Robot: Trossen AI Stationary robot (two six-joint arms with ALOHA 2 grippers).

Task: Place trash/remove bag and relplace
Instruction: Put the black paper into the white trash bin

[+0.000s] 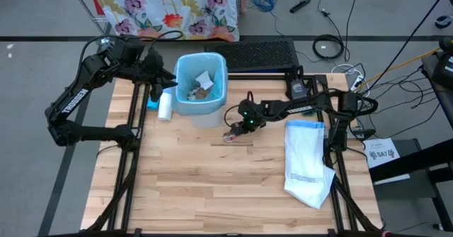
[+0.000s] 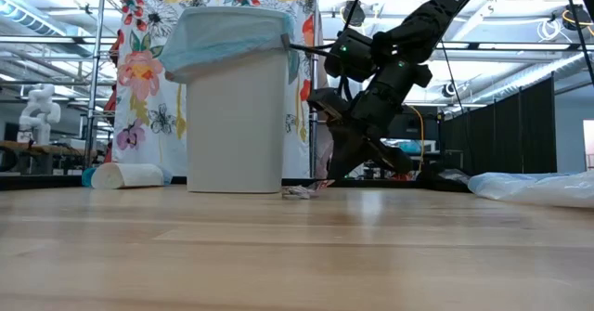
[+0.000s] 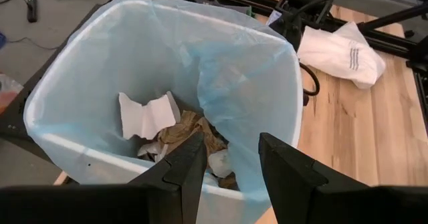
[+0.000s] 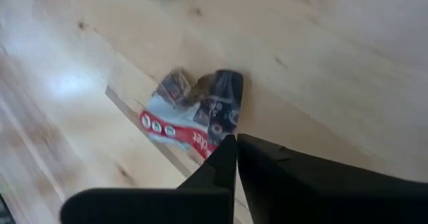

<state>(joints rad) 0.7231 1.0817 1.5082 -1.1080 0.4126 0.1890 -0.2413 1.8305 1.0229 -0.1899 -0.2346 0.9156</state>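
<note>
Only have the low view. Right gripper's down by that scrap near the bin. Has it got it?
Observer: In its wrist view the right gripper is shut, tips at the edge of the red-and-white wrapper. I can't confirm a pinch.
Operator: Anything dropped inside yet?
Observer: Yes, white and brown paper scraps lie in the bin, inside the light-blue liner.
Operator: Left gripper?
Observer: The left gripper is open, at the bin's rim.

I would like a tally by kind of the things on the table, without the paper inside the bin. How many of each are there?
Bin: 1
Plastic bags: 2, the light-blue liner in the bin and the white bag lying flat
Cylinder: 1
Wrapper scrap: 1
Small blue object: 1
Total: 6
</note>
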